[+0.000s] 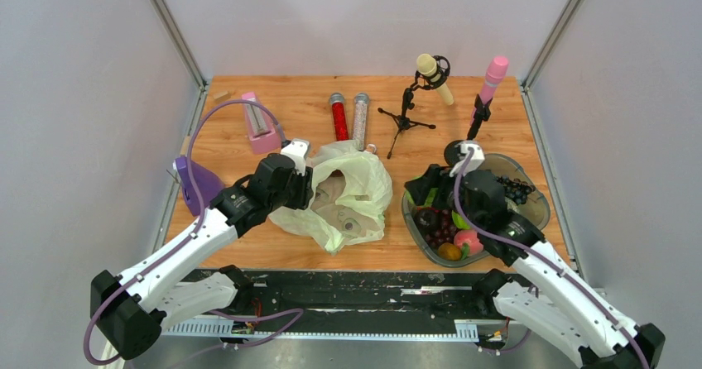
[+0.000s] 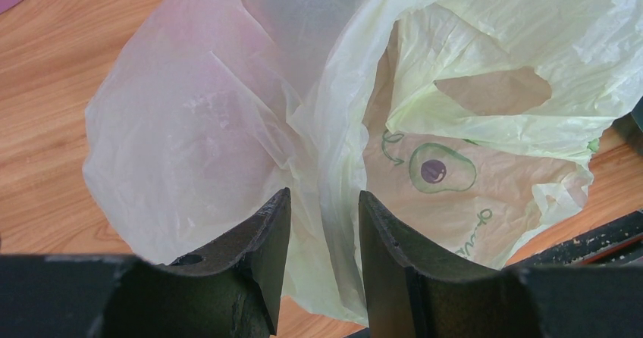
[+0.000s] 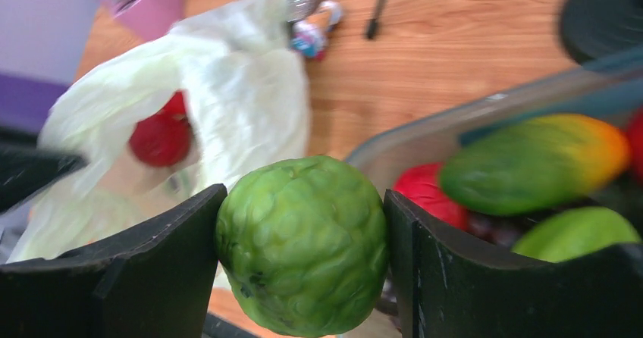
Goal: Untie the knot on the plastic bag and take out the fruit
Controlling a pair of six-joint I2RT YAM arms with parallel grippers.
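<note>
The pale green plastic bag (image 1: pixel 352 191) lies open at the table's middle, its avocado print showing in the left wrist view (image 2: pixel 443 167). My left gripper (image 1: pixel 296 185) is at the bag's left edge. Its jaws stand a little apart with a fold of the bag's film (image 2: pixel 326 224) between them. My right gripper (image 1: pixel 426 197) is over the left rim of the clear tray (image 1: pixel 530 189) and is shut on the light green, bumpy fruit (image 3: pixel 303 243). The red fruit (image 3: pixel 159 137) sits inside the bag's mouth; it is hidden in the top view.
The tray holds dark grapes (image 1: pixel 515 190), a pink peach (image 1: pixel 468 241), a green-orange mango (image 3: pixel 531 152) and other toy fruit. Two microphones on stands (image 1: pixel 406 117), two glitter tubes (image 1: pixel 339 117), a pink box (image 1: pixel 261 129) and a purple object (image 1: pixel 194 183) stand behind and left.
</note>
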